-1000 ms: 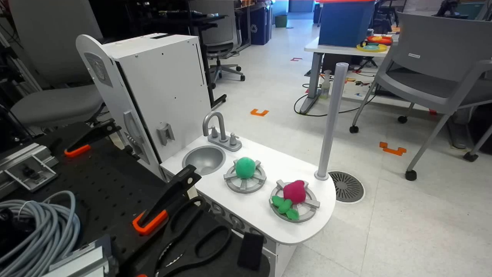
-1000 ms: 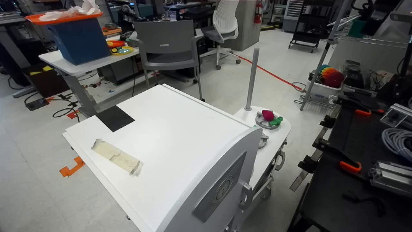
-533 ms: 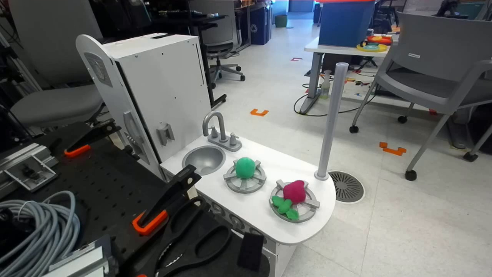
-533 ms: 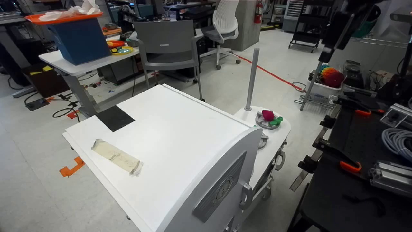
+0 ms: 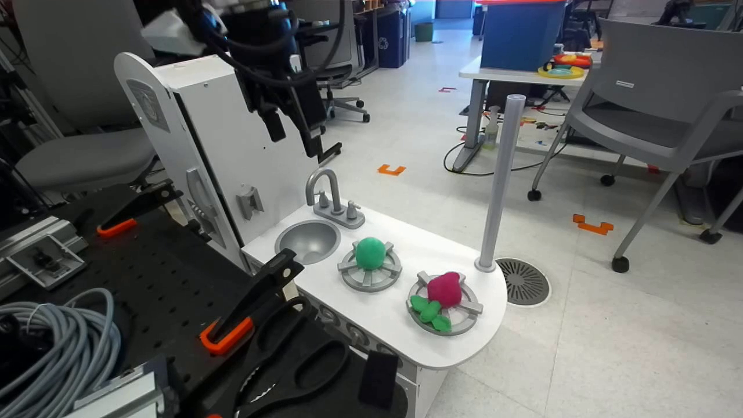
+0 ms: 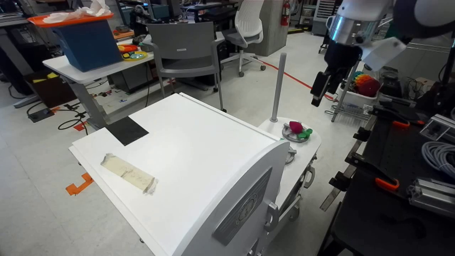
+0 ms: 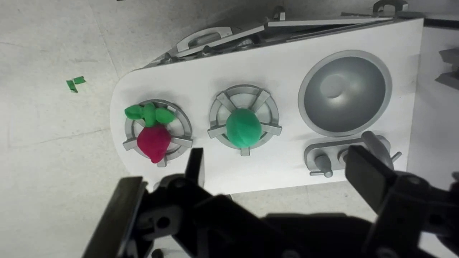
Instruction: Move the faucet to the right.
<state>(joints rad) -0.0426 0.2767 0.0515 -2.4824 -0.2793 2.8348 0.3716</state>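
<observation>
The faucet (image 5: 336, 200) is small, silver-grey and arched, with a short handle each side. It stands behind the grey sink basin (image 5: 307, 241) on the white counter (image 5: 426, 249). Its spout bends toward the tall white cabinet. In an exterior view the cabinet (image 6: 199, 142) hides it. My gripper (image 5: 296, 142) hangs above and apart from the faucet; it also shows over the counter's side (image 6: 322, 96). In the wrist view my gripper (image 7: 276, 159) is wide open and empty. Its right finger covers part of the faucet (image 7: 333, 152), whose spout tip shows by the basin rim.
A green ball (image 7: 244, 128) and a pink toy vegetable with green leaves (image 7: 154, 141) lie on grey burner rings. A tall grey pole (image 5: 502, 186) rises at the counter's far end. A black bench (image 5: 157, 273) with clamps and cable stands along the front.
The arm has come into view from above in both exterior views, and the gripper has come down over the counter. The faucet and the toys have not moved.
</observation>
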